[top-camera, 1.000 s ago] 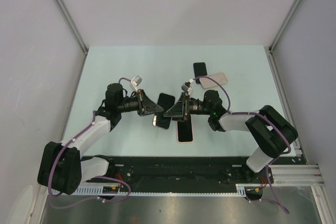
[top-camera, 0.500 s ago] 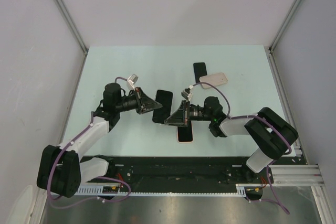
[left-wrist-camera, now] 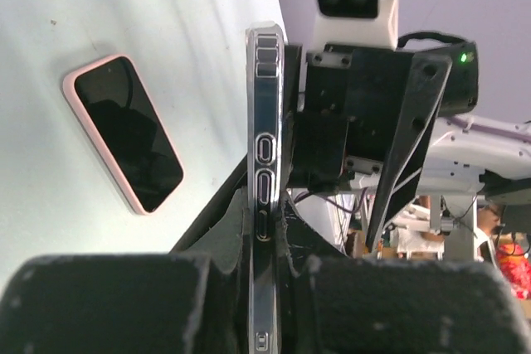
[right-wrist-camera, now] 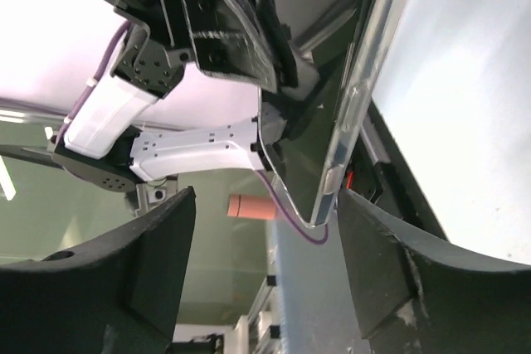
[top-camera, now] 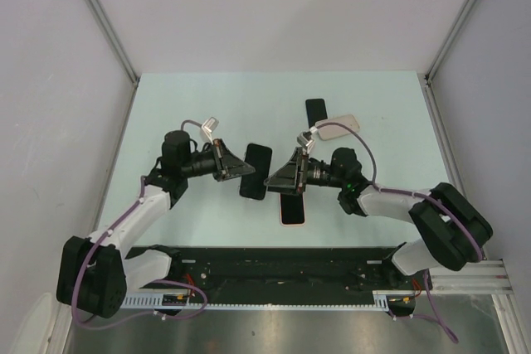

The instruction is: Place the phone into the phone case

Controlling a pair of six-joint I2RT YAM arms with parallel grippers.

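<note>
While level, arms (top-camera: 137, 209) inward (phone (top-camera: 255, 170) between).

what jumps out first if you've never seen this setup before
The two arms meet nose to nose at the middle of the table: the left gripper is shut on a dark phone, and the right gripper faces it with jaws open. Just under the right gripper lies a pink-cased phone; farther back lie a black phone and what looks like a pale case.
</note>
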